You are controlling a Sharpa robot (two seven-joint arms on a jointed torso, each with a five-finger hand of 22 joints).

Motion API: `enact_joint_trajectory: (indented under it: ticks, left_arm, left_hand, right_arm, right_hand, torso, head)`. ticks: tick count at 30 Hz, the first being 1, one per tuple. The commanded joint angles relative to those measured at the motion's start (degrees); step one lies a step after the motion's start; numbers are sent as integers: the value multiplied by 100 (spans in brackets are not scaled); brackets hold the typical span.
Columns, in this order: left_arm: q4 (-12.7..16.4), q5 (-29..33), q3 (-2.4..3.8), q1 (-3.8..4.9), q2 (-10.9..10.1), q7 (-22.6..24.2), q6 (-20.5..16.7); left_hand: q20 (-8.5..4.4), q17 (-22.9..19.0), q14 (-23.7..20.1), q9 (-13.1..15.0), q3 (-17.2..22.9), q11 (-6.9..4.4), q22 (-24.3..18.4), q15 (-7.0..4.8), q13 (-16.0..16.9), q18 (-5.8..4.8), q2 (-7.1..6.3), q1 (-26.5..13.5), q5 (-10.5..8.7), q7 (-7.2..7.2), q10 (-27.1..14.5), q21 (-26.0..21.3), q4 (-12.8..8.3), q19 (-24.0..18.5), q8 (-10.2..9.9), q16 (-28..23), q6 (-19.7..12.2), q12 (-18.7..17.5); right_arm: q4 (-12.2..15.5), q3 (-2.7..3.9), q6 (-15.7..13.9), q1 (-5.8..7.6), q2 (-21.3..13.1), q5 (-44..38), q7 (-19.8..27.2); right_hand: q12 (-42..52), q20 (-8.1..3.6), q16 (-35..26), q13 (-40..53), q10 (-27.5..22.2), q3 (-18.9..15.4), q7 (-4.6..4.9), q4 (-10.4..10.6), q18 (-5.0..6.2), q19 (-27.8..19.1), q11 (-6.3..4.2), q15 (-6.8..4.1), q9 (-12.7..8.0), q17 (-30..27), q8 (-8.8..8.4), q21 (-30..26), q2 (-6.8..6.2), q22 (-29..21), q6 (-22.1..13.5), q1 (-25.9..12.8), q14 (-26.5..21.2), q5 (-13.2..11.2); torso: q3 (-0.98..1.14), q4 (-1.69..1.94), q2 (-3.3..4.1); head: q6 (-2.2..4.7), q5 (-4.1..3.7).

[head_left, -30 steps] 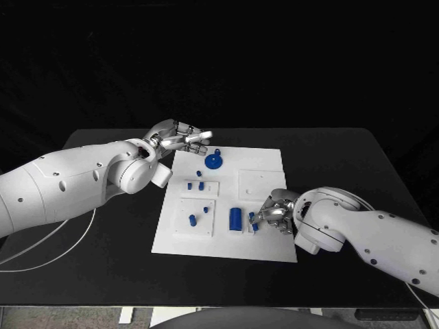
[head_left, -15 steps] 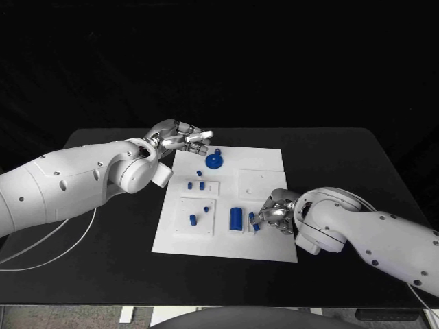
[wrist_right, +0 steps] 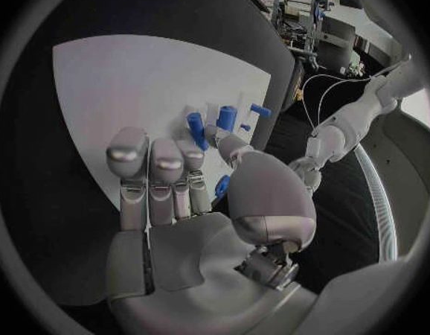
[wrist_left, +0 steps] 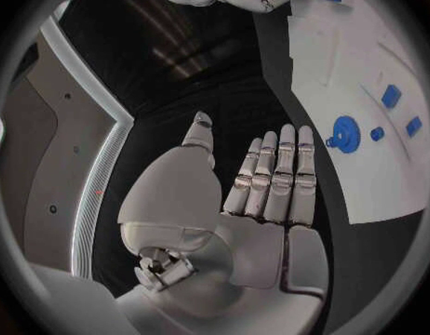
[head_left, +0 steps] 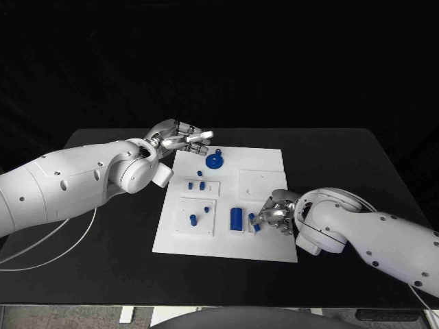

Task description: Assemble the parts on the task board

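Note:
The white task board [head_left: 264,161] lies in the middle of the black table. On it are a blue gear [head_left: 214,162], a blue cylinder [head_left: 236,218] and small blue pegs [head_left: 195,185]. My left hand [head_left: 180,140] hovers at the board's far left corner, fingers straight, holding nothing; the gear [wrist_left: 346,135] lies beside it. My right hand [head_left: 276,211] reaches over the board's right side, fingers curled, with its thumb [wrist_right: 225,145] close to a slanting blue peg [wrist_right: 193,123]. Another blue piece [wrist_right: 222,186] shows in the gap between thumb and fingers; no grip on it is visible.
Raised white blocks [head_left: 256,182] sit on the board. Black tabletop [head_left: 348,164] surrounds it on all sides, wider on the left and right. A grey cable [head_left: 51,240] hangs from my left arm across the near left of the table.

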Motion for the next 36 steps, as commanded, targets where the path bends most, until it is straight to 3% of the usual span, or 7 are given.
enact_joint_trajectory:
  ticks: [1, 14, 19, 22, 26, 29, 36]
  left_arm:
    - [9, 9, 4, -4, 11, 34, 69]
    - [0, 9, 4, -5, 14, 33, 67]
    - [-3, 9, 4, -5, 14, 35, 73]
    - [-5, 9, 4, -5, 13, 35, 77]
    - [-8, 9, 4, -5, 13, 33, 77]
    - [-9, 9, 4, -5, 14, 31, 78]
    - [-12, 9, 4, -5, 13, 26, 78]
  left_hand:
    - [3, 8, 24, -1, -1, 9, -7, 3, 5, -67, -39, 12, -4, -19, -30, 19, 34, -18, -13, -20, -35, -32]
    - [4, 9, 23, 0, -7, 8, -6, 4, 6, -63, -13, 2, 5, -20, -27, 22, 17, -15, -11, -19, -25, -31]
    - [4, 9, 23, 0, -7, 8, -6, 4, 6, -63, -13, 2, 5, -20, -27, 22, 17, -15, -11, -19, -25, -31]
    - [5, 8, 17, 0, -10, 10, -6, 6, 6, -62, -20, -11, 2, -20, -31, 22, 23, -16, -12, -20, -32, -31]
    - [7, 7, 7, 0, -9, 12, -7, 8, 6, -62, -31, -15, 2, -19, -34, 21, 33, -17, -11, -21, -30, -31]
    - [7, 7, 7, 0, -9, 12, -7, 8, 6, -62, -31, -15, 2, -19, -34, 21, 33, -17, -11, -21, -30, -31]
    - [10, 9, 1, 0, 5, 12, -7, 11, 6, -57, -41, -10, 3, -18, -36, 21, 67, -17, -12, -19, -39, -31]
  right_arm:
    - [3, -56, 359, -68, 8, 33, -53]
    - [24, -56, 352, -69, 6, 36, -30]
    - [38, -56, 339, -69, -4, 36, -13]
    - [43, -56, 296, -69, -7, 36, 2]
    - [39, -56, 234, -69, -6, 37, 28]
    - [41, -56, 233, -69, -6, 43, 42]
    - [65, -56, 271, -69, -25, 64, 67]
  right_hand:
    - [-13, -24, -16, -6, -29, -14, 2, -10, 29, 59, -8, -1, 6, -1, 11, -22, 6, 602, 55, 30, -38, -10]
    - [-23, -26, -28, -19, -24, -136, 0, 205, 29, 65, -3, -1, 5, -2, 9, -36, -94, 602, 42, -28, -40, -166]
    - [-27, -26, -27, -27, -18, -421, 2, 364, 31, 67, 3, 1, 5, 2, 8, -49, -161, 600, 23, -4, -39, -134]
    - [-44, -24, -37, -41, -23, -577, 10, 478, 33, 67, 12, 3, 5, -3, 8, -58, -171, 599, 4, 2, -42, -486]
    - [-57, -18, -48, -58, -22, -729, 15, 789, 42, 71, 23, 7, 8, -7, 11, -74, -250, 597, -16, 66, -44, -1007]
    - [-58, -18, -58, -66, -20, -791, 15, 1026, 44, 72, 25, 9, 9, -9, 11, -87, -316, 596, -14, 196, -46, -1107]
    - [-56, -18, -58, -68, -23, -815, 16, 1114, 42, 76, 25, 8, 10, -4, 13, -85, -325, 599, -6, 262, -42, -1105]
  torso:
    - [-1, -2, 3]
    - [-1, 7, 0]
    - [-1, 1, 1]
    - [1, -2, 3]
    - [2, 0, 1]
    - [1, 2, 0]
    - [3, -3, -1]
  head:
    - [-4, 1]
    - [-10, 5]
    - [-16, 13]
    - [-17, 15]
    - [-13, 13]
    - [-18, 14]
    - [-23, 18]
